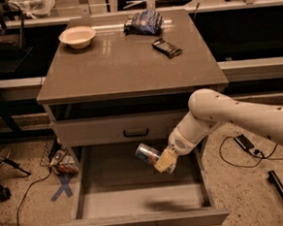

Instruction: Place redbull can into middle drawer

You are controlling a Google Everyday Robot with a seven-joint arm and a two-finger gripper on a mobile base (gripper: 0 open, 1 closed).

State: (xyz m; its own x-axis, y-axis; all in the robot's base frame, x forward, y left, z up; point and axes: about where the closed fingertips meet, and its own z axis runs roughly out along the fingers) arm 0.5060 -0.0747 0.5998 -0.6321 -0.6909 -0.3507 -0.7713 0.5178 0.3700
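The redbull can lies tilted on its side in my gripper, held above the inside of the open middle drawer. My gripper is shut on the can's right end, with a tan finger pad across it. The white arm comes in from the right. The drawer is pulled out wide, its pale grey floor empty, and its front panel sits at the bottom edge of the view.
The closed top drawer sits just above. On the cabinet top are a white bowl, a blue chip bag and a dark snack bar. Cables lie on the floor right and left.
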